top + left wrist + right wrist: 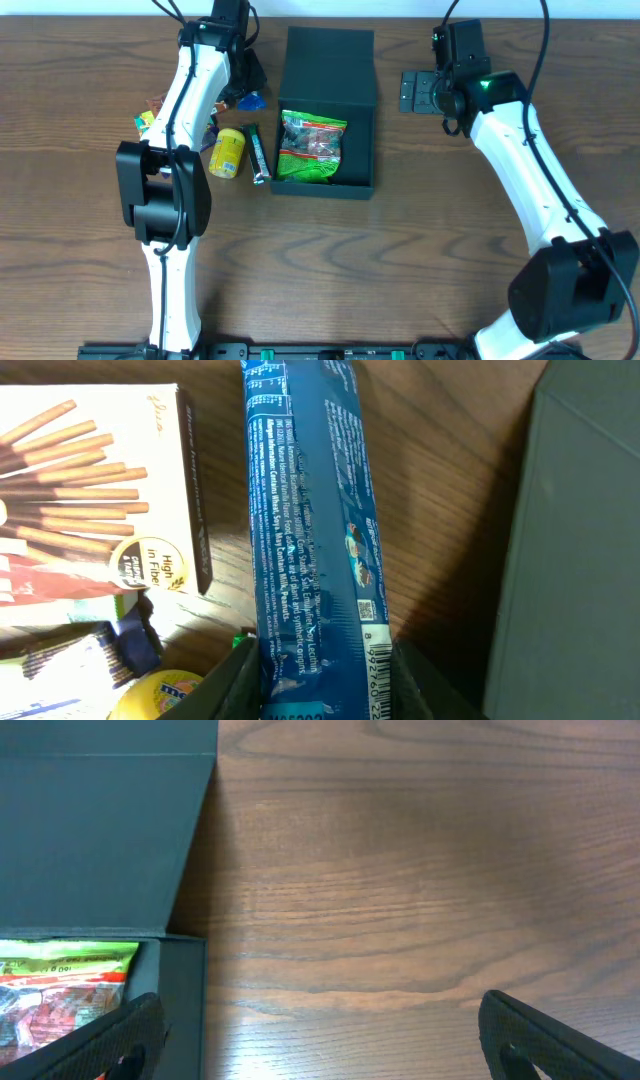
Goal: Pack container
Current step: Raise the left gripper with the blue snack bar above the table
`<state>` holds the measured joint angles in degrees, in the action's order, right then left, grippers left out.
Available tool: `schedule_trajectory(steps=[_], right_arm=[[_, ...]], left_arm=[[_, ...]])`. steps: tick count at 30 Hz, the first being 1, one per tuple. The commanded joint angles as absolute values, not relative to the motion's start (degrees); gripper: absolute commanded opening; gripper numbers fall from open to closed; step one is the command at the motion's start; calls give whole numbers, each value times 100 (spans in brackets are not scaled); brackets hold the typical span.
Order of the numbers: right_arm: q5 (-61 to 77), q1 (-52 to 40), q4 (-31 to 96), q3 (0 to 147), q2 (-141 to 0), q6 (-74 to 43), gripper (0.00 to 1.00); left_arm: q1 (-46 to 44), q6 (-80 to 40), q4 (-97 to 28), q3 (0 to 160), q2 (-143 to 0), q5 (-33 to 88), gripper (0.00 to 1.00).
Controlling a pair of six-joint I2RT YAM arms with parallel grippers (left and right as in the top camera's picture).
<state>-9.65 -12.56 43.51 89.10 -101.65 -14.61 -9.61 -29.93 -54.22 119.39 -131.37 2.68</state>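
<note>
A brown wood-grain table (420, 250) fills the scene. The dark teal-green matte square container (330, 65) sits at its centre, its hinged lid thrown back toward 12 o'clock and a crinkly green snack packet (312, 145) lying inside.

At its 10 o'clock the left gripper (320, 672) straddles a long glossy blue biscuit packet (310, 530), one finger at each side. It is clamped. A white carton of breadsticks lies just beside it.

The right gripper (320, 1008) hangs over bare wood at 2 o'clock, its jaws spread wide and empty.

This looks like the pick-up of the second item. The next move likely needs the left gripper to open, then close again.
</note>
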Motion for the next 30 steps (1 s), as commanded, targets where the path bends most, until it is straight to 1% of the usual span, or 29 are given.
schedule_trajectory(steps=[1,13,19,24,25,26,27,29,30], right_arm=[[-941,-1192,4351,8925,-10180,-1472,99],[-941,-1192,4355,8925,-10180,-1472,99],[-941,-1192,4353,8925,-10180,-1472,99],[-941,-1192,4351,8925,-10180,-1472,99],[-941,-1192,4346,8925,-10180,-1472,99],[-941,-1192,4346,8925,-10180,-1474,99],[-941,-1192,4342,8925,-10180,-1474,99],[-941,-1192,4329,8925,-10180,-1474,99],[-939,-1192,4329,8925,-10180,-1474,99]], left_arm=[[-978,-2827,-5463,12105,-12809,62,6],[-980,-2829,-6010,12103,-12776,749,6],[-980,-2755,-5964,12103,-12728,742,6],[-985,-2617,-6292,12103,-12728,762,6],[-985,-2552,-6331,12103,-12728,760,14],[-985,-2480,-6346,12103,-12728,755,34],[-985,-2381,-6326,12103,-12728,753,51],[-982,-2130,-6187,12101,-12744,744,72],[-982,-2106,-6117,12099,-12772,744,85]])
